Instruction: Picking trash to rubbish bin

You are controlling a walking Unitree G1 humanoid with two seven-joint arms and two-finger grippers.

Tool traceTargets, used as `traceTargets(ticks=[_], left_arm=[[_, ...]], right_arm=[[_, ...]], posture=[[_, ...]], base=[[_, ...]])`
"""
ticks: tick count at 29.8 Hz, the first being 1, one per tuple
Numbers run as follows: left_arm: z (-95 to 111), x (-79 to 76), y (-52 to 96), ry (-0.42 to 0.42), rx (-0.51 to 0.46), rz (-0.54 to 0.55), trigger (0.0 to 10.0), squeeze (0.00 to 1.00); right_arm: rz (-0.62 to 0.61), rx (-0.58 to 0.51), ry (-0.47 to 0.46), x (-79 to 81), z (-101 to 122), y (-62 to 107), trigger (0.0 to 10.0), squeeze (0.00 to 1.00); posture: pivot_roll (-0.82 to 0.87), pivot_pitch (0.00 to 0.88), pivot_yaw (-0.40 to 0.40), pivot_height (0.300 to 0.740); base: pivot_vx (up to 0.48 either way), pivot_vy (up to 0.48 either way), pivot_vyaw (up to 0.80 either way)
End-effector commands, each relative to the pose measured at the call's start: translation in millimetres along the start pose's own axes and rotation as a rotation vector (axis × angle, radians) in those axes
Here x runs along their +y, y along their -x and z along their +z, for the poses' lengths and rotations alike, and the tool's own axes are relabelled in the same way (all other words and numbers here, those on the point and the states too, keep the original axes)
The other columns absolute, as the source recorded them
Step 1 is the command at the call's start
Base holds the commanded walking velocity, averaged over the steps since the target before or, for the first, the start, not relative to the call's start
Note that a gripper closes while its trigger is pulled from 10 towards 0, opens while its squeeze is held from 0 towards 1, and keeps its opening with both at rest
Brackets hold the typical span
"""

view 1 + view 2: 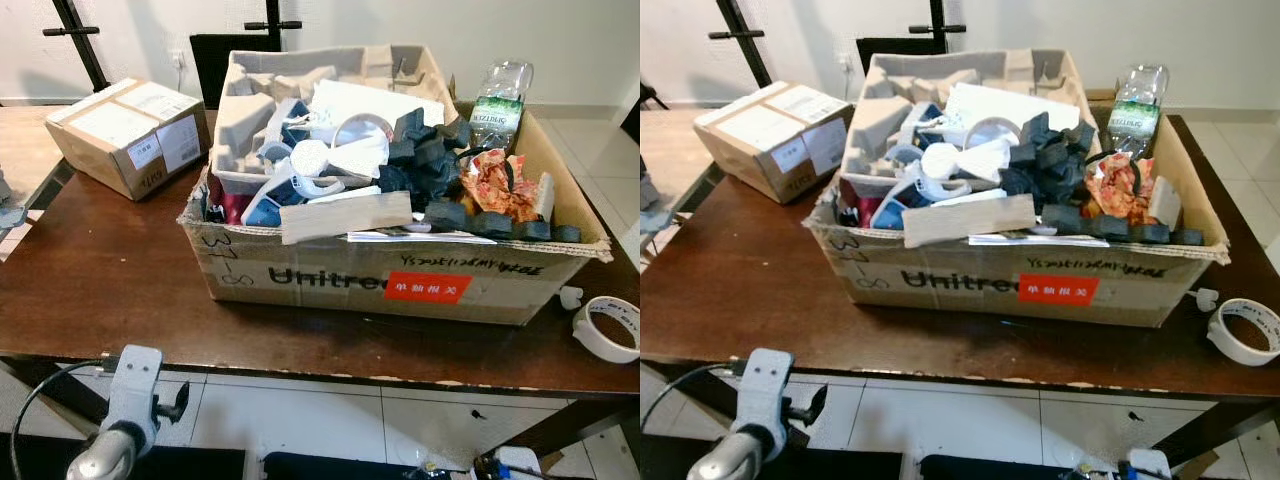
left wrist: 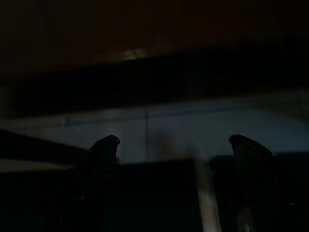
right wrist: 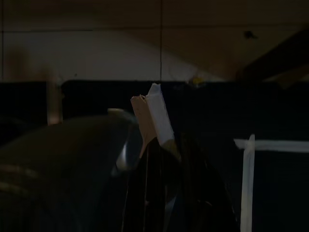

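Note:
A big cardboard box (image 1: 300, 270) stands on the brown table (image 1: 100, 290), heaped with trash: moulded pulp packing (image 1: 250, 100), white plastic pieces (image 1: 320, 165), black foam blocks (image 1: 430, 160), crumpled orange wrapper (image 1: 500, 185) and a plastic bottle (image 1: 497, 105). My left arm (image 1: 125, 410) hangs below the table's front edge. In the dark left wrist view my left gripper (image 2: 176, 145) is open, nothing between its fingertips (image 2: 107, 144). In the right wrist view my right gripper (image 3: 161, 147) is shut on a small white and tan scrap of card (image 3: 153, 113), held low over the tiled floor.
A smaller taped cardboard box (image 1: 130, 135) sits at the table's back left. A roll of white tape (image 1: 610, 328) and a small white cap (image 1: 570, 296) lie at the front right. A black chair back (image 1: 215, 55) stands behind the table. White floor tiles (image 1: 300, 420) show below.

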State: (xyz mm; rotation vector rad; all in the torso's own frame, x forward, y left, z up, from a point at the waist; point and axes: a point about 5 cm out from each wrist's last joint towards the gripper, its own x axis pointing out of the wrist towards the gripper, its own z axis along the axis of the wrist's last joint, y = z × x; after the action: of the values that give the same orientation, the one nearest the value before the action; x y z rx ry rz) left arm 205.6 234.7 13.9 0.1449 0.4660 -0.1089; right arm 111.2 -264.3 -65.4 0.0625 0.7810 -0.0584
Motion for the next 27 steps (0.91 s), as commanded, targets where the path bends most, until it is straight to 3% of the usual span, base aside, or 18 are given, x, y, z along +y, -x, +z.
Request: traceTargets(ticks=[1,6,11,18,21,27], left_arm=[[-0.5,5.6,7.2,-0.03,0.031,0.006,10.0,0.0],[-1.7,11.8,25.6,-0.066,0.075,0.036,10.0,0.0],[0.7,15.4,50.6,0.005,0.069,0.106,10.0,0.0],[15.3,-1.2,77.0,0.036,0.029,0.113,10.0,0.0],[31.2,-10.2,90.4,0.039,-0.032,0.082,10.0,0.0],[48.4,-5.8,90.9,0.037,-0.086,0.066,10.0,0.0]], right_arm=[[0.011,0.01,-0.003,0.2,-2.3,2.4,10.0,0.0],[0.017,0.032,-0.001,-2.9,-7.9,7.8,10.0,0.0],[0.015,0.056,-0.002,-5.2,-14.3,13.5,10.0,0.0],[-0.013,0.033,-0.003,-16.2,-16.0,24.1,10.0,0.0],[-0.019,-0.021,0.005,-28.2,-9.0,44.1,10.0,0.0],[0.034,-0.054,0.004,-32.9,3.3,57.6,10.0,0.0]], posture=[[0.03,0.145,0.05,0.74],[0.03,0.147,0.052,0.74],[0.03,0.15,0.055,0.74],[0.05,0.154,0.05,0.74],[0.06,0.154,0.038,0.74],[0.05,0.155,0.046,0.74]], base=[[0.0,0.0,0.0],[0.0,0.0,0.0],[0.0,0.0,0.0],[0.0,0.0,0.0],[0.0,0.0,0.0],[0.0,0.0,0.0]])
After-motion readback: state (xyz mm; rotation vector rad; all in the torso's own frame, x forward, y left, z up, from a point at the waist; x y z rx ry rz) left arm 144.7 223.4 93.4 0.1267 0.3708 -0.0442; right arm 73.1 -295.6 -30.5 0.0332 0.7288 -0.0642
